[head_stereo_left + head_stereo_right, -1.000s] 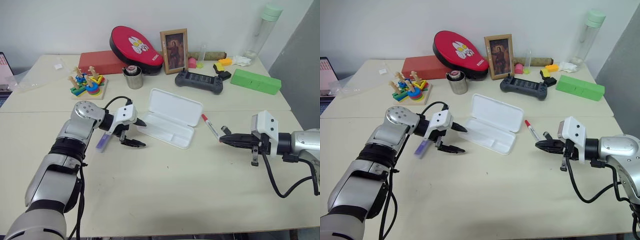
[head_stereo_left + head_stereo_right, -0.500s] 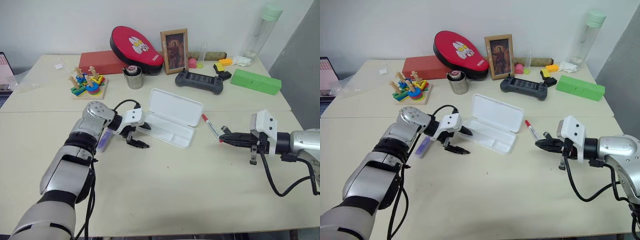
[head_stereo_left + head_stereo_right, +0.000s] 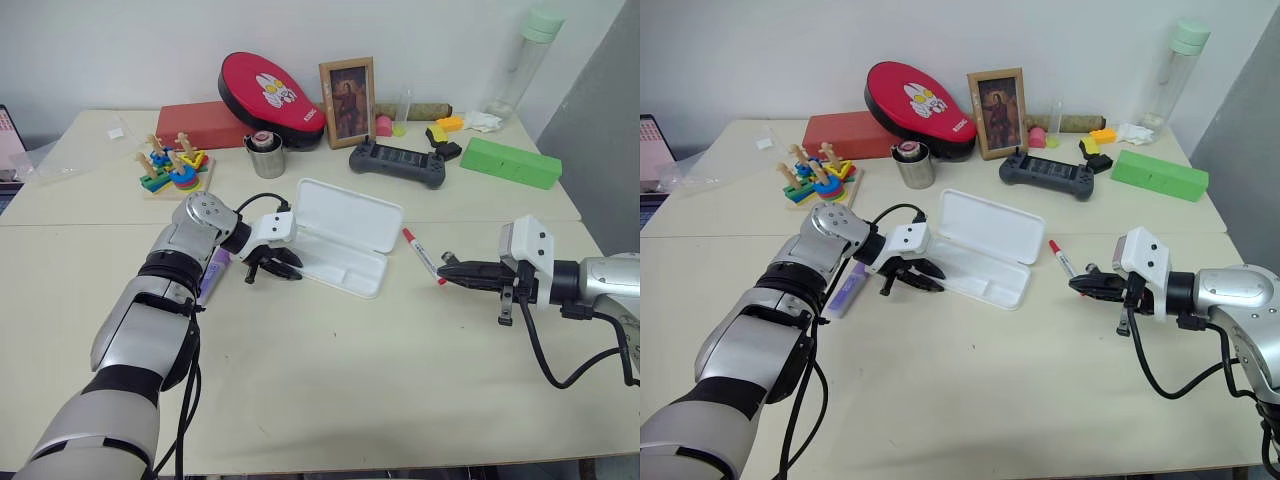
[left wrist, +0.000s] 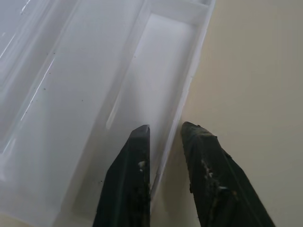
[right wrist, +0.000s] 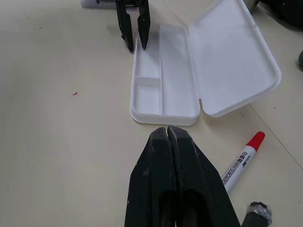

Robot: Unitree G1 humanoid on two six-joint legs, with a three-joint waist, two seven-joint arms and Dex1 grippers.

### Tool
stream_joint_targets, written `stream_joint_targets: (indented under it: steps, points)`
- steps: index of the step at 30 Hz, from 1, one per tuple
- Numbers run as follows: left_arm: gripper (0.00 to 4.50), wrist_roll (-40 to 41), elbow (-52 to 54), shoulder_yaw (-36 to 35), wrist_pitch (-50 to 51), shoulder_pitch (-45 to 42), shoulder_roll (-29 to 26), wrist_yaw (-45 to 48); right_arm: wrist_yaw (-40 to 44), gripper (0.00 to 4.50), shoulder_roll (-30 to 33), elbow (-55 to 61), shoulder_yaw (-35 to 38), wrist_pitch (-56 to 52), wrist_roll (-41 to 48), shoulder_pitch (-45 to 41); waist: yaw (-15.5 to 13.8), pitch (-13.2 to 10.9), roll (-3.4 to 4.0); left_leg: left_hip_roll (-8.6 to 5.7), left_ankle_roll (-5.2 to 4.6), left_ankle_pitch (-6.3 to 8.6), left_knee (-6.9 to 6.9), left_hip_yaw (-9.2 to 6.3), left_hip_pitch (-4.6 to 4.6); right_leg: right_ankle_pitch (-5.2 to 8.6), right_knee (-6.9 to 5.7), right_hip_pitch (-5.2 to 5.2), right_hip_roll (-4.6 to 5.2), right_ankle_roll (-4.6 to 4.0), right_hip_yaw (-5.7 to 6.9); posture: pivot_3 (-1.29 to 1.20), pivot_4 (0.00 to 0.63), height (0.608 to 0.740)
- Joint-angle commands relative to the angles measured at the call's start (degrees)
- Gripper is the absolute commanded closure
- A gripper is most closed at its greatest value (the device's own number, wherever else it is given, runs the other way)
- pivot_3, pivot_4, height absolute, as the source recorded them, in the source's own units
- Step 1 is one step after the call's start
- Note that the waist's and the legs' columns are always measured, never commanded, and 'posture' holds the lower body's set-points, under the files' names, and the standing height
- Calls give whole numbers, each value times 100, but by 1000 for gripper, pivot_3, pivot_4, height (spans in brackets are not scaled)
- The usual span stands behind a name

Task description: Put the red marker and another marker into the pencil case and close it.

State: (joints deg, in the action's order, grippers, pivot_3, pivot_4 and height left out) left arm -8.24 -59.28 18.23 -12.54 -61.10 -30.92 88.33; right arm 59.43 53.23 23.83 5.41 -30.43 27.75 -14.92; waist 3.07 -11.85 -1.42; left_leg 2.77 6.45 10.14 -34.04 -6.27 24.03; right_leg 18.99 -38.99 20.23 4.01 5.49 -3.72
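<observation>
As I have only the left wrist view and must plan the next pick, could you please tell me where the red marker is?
Observer: The red marker lies on the table, to the robot's right of the open pencil case and outside it.
Operator: Thank you. And the other marker?
Observer: The purple highlighter lies on the table to the robot's left of the case, also outside it.
Operator: Is the right gripper busy?
Observer: The right gripper is shut and holds nothing. Its tips are close to the red marker's near end.
</observation>
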Motion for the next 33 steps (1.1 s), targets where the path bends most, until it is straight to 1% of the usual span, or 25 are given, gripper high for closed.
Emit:
stream_joint_targets:
  steps: [1,2,8,10,12,16,19,22,26,33]
  points:
    - [4295,-97,66,48,-150,-15,-78,131,-16,4500,4,80,35,53,8,-73,0,0,0,0,0,0,0,0,0,0,0,0,0,0,0,0,150,740]
    - [4455,-93,89,32,-164,-6,-73,135,-11,4500,3,72,27,55,7,-85,0,0,0,0,0,0,0,0,0,0,0,0,0,0,0,0,150,740]
    - [4455,73,493,-66,-184,152,-54,226,11,4500,1,36,-13,66,-1,-139,-1,0,0,0,0,0,-1,0,-1,0,-2,-1,0,0,0,0,150,740]
    - [4455,256,909,-109,-38,293,-126,362,16,4500,3,22,-30,68,-3,-163,-1,0,0,0,0,0,-1,0,0,0,-2,-2,0,0,0,0,150,740]
    - [4455,600,1636,-50,218,557,-339,416,24,4500,12,12,-43,70,0,-187,5,0,1,0,0,0,-1,0,0,0,-2,-1,0,0,0,0,150,740]
    - [4455,1335,3467,123,982,1334,-1076,417,50,4500,34,-25,-65,86,-9,-235,55,0,1,1,0,0,3,0,1,0,-2,3,0,-1,-3,0,150,740]
    - [4455,1769,4720,44,1616,1943,-1577,417,66,4500,41,-67,-80,106,-13,-269,34,0,1,2,0,0,3,0,1,0,-1,1,0,0,-3,0,150,740]
    - [4455,2011,5766,-171,2110,2571,-1967,399,83,4500,31,-126,-125,139,-28,-323,18,-1,1,2,0,0,1,0,-1,0,-2,-3,1,0,-3,0,150,740]
    - [4455,2312,6802,-460,2780,3203,-2162,26,96,4500,5,-183,-179,181,-50,-376,-10,-1,1,2,0,0,0,-1,-2,0,-4,-3,0,0,-2,0,150,740]
    - [4455,2505,7841,-696,3487,4044,-2043,-869,141,4500,-38,-304,-282,253,-71,-505,-19,0,1,2,0,0,-2,-1,-4,0,-4,-3,0,0,-3,0,150,740]
